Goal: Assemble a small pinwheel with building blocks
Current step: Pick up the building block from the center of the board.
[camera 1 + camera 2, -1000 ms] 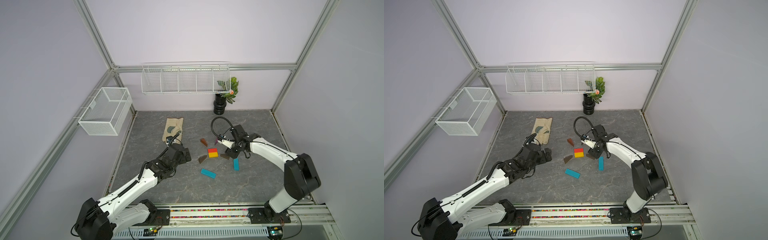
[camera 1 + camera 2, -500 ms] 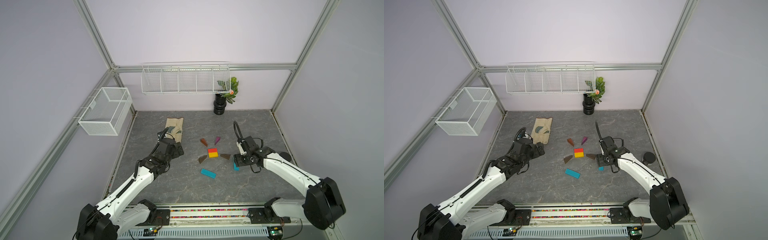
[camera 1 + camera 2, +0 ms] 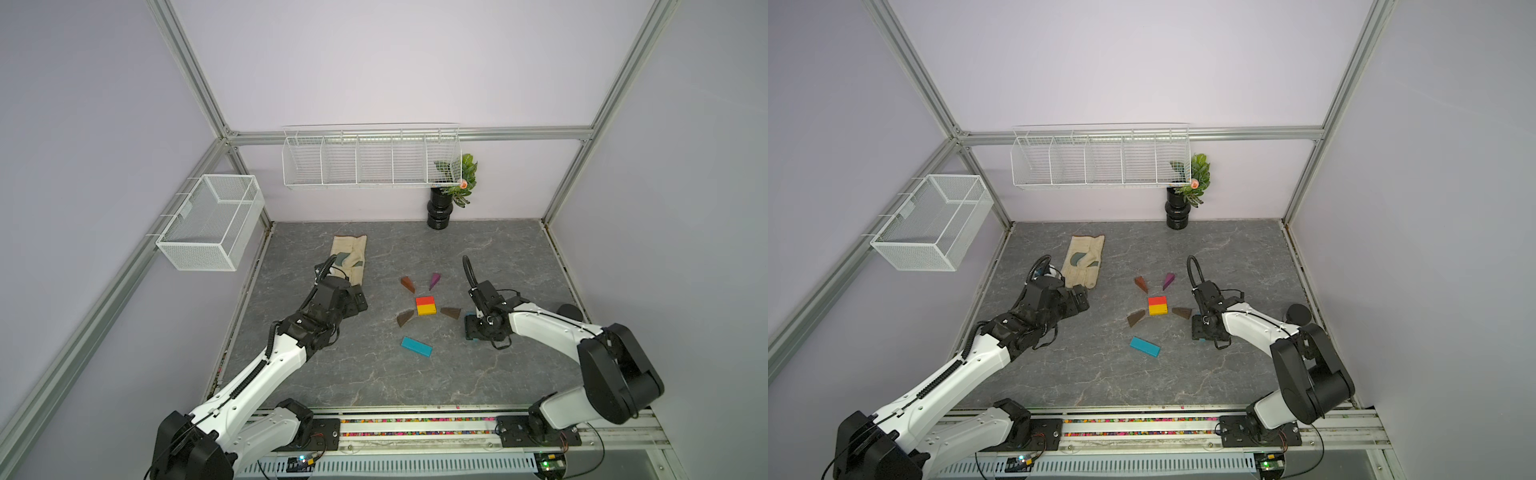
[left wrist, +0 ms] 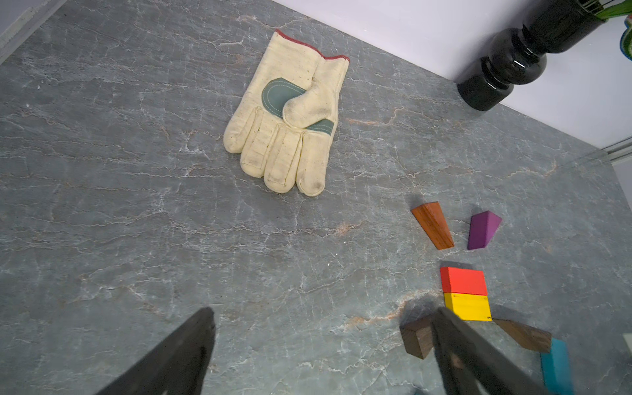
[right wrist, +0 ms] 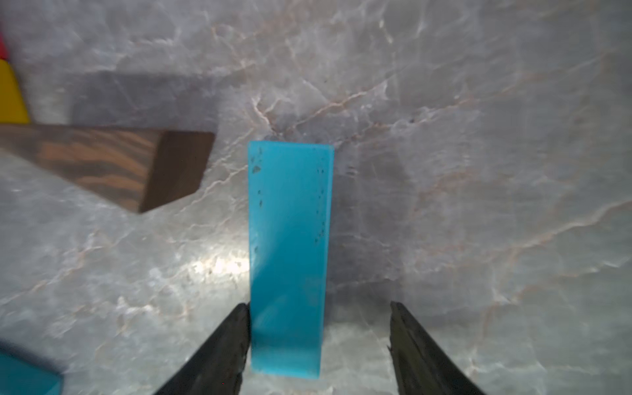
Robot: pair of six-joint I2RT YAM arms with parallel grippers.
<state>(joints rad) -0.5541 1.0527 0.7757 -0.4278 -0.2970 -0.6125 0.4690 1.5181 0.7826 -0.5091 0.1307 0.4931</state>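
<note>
The pinwheel lies flat mid-table: a red-and-yellow centre (image 3: pixel 425 305) with a brown wedge (image 3: pixel 408 284), a purple wedge (image 3: pixel 434 281), a brown wedge (image 3: pixel 451 312) and a brown wedge (image 3: pixel 405 318) around it. One teal bar (image 3: pixel 416 347) lies loose nearer the front. My right gripper (image 5: pixel 318 328) (image 3: pixel 473 330) is low over a second teal bar (image 5: pixel 290 246). It stands open astride the bar's end, one finger (image 5: pixel 236 342) touching it and a gap on the other side. My left gripper (image 4: pixel 325 342) (image 3: pixel 357 301) hangs open and empty left of the blocks.
A cream work glove (image 3: pixel 349 257) lies behind the left gripper. A black vase with a plant (image 3: pixel 440 212) stands at the back wall. A black round object (image 3: pixel 569 311) sits by the right edge. Wire baskets (image 3: pixel 370 158) hang on the walls.
My right gripper left the purple wedge lying by the centre, swung right and towards the front, and came down over the teal bar. The left arm shifted only slightly.
</note>
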